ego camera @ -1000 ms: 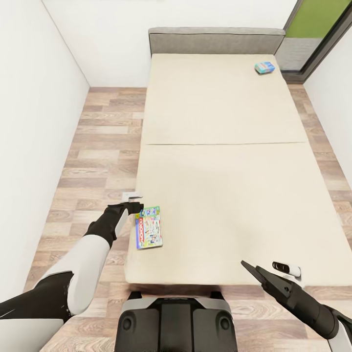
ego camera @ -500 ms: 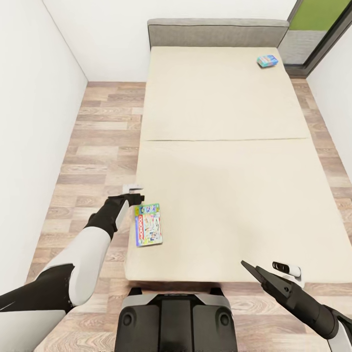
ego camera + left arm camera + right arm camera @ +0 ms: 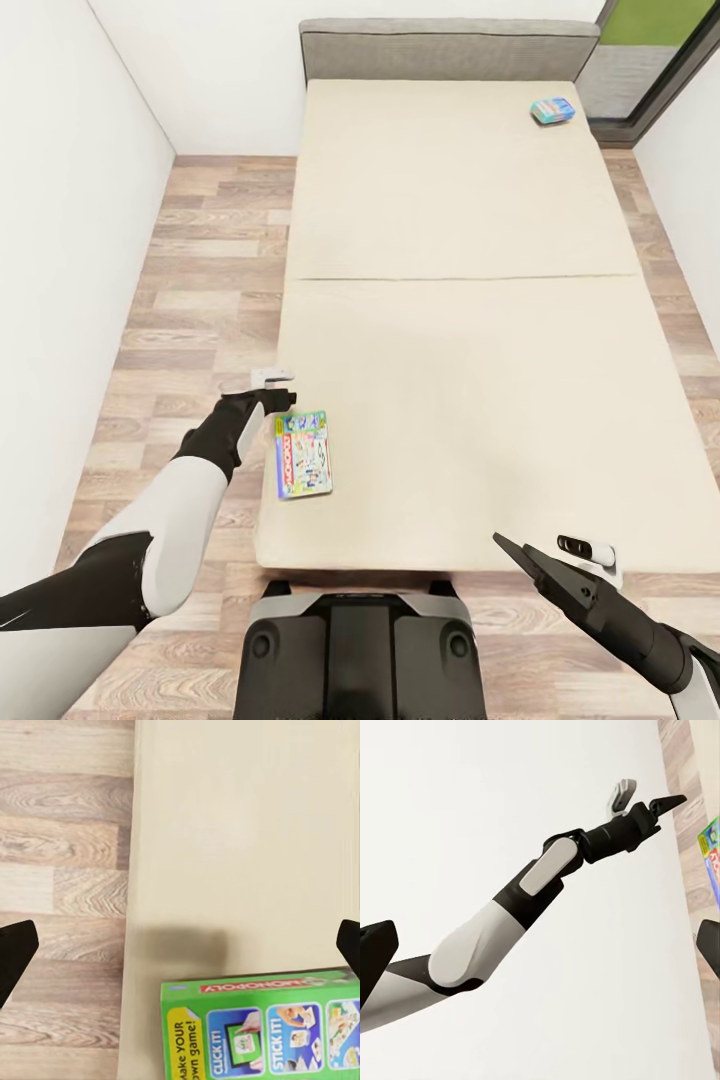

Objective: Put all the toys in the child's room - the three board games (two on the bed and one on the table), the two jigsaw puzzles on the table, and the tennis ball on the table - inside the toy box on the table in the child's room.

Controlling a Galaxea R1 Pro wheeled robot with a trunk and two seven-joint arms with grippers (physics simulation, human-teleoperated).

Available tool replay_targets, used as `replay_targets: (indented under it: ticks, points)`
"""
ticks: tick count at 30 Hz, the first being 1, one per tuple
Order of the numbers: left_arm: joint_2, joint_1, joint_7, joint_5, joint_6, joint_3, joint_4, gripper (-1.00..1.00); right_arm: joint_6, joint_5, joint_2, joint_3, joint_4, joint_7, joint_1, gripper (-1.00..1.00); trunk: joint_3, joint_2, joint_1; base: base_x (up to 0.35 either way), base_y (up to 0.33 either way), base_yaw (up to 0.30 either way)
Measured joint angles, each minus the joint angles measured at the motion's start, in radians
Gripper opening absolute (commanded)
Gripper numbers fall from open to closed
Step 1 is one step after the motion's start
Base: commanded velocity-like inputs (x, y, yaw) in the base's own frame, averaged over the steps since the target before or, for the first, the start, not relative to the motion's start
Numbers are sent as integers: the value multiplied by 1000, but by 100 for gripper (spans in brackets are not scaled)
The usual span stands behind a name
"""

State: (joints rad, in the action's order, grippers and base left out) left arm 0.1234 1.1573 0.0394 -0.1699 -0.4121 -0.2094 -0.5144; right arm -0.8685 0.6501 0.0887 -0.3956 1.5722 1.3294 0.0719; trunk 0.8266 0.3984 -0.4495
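Left claw [image 3: 278,388] spread wide, hanging just past the far end of the green board game [image 3: 303,453], which lies flat near the bed's [image 3: 460,330] left edge, close to the corner. Not touching yet. Best to slide back over the box, drop straight down, and pinch across the narrow sides, so nothing tips off onto the floor [image 3: 190,290]. Small blue board game [image 3: 552,110] waiting far off by the headboard [image 3: 445,50]. Right claw [image 3: 548,562] low by the bed's near edge; cannot tell if spread or pressed together.
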Motion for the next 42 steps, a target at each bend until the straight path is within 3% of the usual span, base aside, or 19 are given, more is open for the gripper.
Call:
replay_targets:
  ticks: [42]
  points:
    - [1, 1, -6, -1, 9, 0, -12, 100, 2, 0, 0, 0, 0, 0, 0, 100, 69, 0, 0, 0, 0, 0]
